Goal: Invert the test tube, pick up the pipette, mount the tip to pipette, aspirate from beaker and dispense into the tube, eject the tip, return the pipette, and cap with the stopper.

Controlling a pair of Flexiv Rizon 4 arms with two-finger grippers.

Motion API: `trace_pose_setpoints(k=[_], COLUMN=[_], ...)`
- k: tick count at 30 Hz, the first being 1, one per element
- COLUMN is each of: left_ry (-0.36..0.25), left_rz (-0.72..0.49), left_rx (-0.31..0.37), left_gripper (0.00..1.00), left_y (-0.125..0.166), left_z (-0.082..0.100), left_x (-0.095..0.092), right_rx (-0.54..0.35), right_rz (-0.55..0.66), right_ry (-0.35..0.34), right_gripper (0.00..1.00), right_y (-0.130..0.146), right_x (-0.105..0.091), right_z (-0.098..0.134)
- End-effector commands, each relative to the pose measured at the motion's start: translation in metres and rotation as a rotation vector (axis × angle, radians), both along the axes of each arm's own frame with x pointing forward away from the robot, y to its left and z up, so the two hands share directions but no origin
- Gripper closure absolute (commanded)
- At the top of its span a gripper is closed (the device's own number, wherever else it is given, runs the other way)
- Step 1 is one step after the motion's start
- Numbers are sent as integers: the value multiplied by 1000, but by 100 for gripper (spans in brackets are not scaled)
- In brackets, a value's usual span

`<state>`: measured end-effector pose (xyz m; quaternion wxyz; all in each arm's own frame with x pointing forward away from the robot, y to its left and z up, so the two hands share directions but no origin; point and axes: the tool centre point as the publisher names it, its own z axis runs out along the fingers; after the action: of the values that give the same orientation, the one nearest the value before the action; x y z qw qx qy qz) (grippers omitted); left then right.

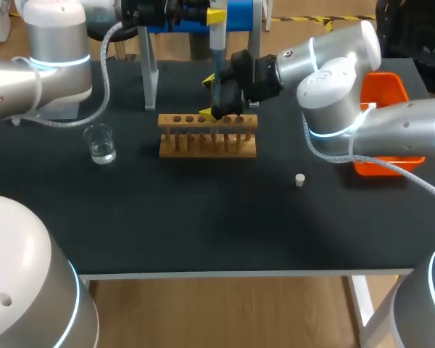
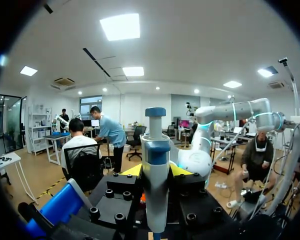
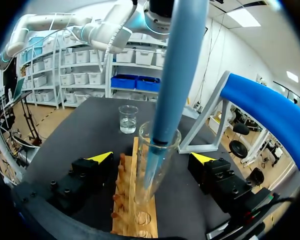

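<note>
The left hand (image 2: 156,171) was clamped on the pipette (image 2: 156,150) body. The right hand (image 3: 151,157) stood apart around the test tube (image 3: 160,172), which was judged to be fragile, slippery glass; grip it lightly at mid-wall.

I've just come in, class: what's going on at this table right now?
The left end effector is shut on the pipette, whose blue tip reaches down into the test tube standing in the wooden rack. The right end effector is open, straddling the tube without touching it. The beaker stands beside the rack; the stopper lies loose on the table.
</note>
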<state>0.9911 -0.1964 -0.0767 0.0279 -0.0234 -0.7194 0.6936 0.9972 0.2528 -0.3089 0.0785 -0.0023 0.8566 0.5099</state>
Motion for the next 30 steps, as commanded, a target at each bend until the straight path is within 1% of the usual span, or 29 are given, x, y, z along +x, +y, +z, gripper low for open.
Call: trace_pose_setpoints(k=[1, 30], left_ry=[-3, -30], left_rz=[6, 47], left_rx=[7, 23], left_gripper=[100, 100], left_y=[0, 0], left_z=[4, 24], left_x=[-2, -10], right_rx=[-3, -3], right_rz=[0, 0], right_ry=[1, 1], right_gripper=[0, 0], right_y=[0, 0], right_x=[0, 0], right_z=[1, 1])
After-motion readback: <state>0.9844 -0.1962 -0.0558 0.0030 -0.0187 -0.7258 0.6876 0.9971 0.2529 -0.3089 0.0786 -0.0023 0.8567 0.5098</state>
